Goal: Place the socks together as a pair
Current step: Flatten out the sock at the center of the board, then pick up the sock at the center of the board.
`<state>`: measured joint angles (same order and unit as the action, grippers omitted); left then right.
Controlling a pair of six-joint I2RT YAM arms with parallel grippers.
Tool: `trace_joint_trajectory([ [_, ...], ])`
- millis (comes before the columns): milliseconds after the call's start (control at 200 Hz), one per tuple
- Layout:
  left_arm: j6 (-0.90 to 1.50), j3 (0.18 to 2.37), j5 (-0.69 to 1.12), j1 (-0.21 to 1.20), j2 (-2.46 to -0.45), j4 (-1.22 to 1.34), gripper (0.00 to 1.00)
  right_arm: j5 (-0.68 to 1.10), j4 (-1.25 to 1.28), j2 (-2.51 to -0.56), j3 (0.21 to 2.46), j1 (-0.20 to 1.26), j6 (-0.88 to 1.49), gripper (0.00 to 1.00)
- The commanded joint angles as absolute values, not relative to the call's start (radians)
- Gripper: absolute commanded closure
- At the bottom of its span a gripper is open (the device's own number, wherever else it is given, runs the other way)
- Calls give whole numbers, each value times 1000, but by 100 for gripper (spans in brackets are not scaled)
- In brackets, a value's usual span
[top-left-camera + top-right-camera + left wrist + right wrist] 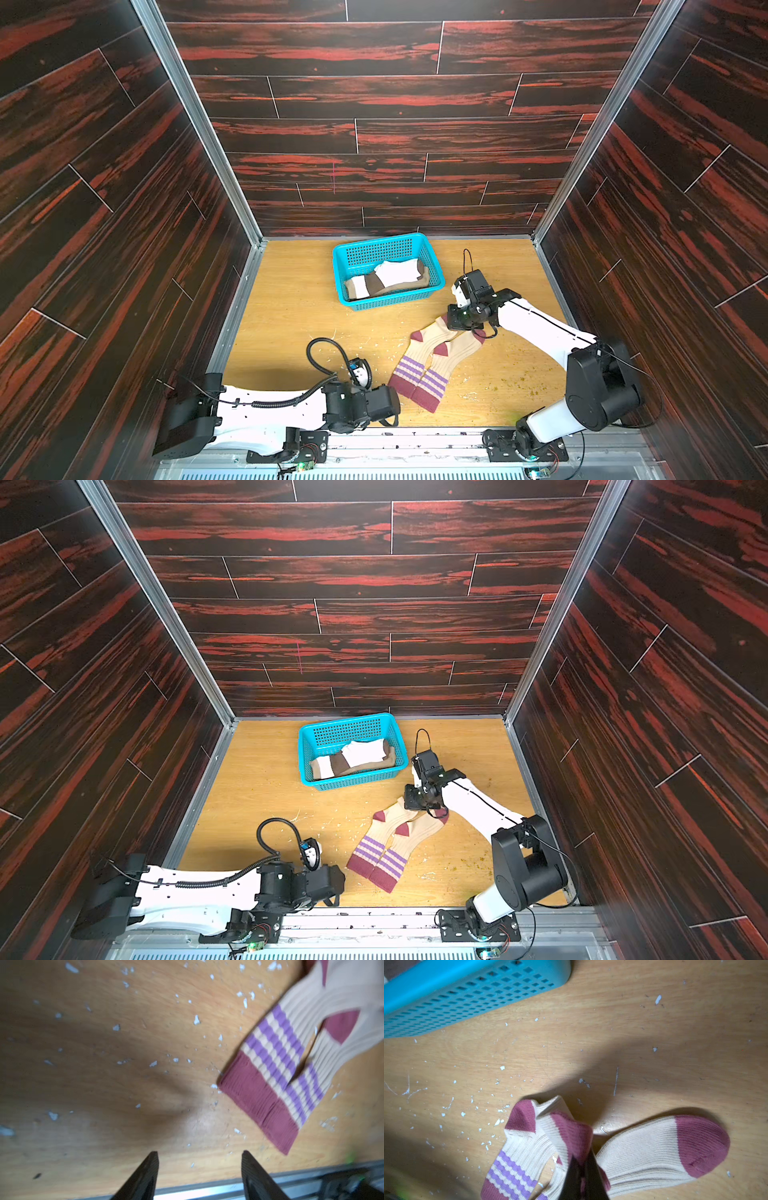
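Near the blue basket (390, 302), a striped sock (415, 357) is pinched at its toe by the right gripper (582, 1159). Farther from it, the left gripper (200, 1153) is held open and empty.

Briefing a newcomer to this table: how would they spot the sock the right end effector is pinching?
Find the teal basket at the back of the table; in front of it lie two cream socks with purple stripes. It is the sock nearer the left arm, its maroon toe pinched up in the shut right end effector, whereas the toe of its twin lies flat.

Two striped socks (417, 353), one basket (395, 300), two arms (270, 409)
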<state>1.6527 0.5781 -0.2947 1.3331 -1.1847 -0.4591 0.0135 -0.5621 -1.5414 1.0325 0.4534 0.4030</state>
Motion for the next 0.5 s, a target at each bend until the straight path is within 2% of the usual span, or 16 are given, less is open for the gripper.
trace_joint_trajectory([
  [0,1794,577,-316,1297,-1170,-370,35,33,-588,-1543,1037,450,378,100],
  [215,1866,599,-330,1274,-1275,-274,34,39,-580,-1528,1001,450,368,100],
  [491,1945,609,-320,1265,-1366,-282,38,55,-575,-1511,995,450,361,100],
])
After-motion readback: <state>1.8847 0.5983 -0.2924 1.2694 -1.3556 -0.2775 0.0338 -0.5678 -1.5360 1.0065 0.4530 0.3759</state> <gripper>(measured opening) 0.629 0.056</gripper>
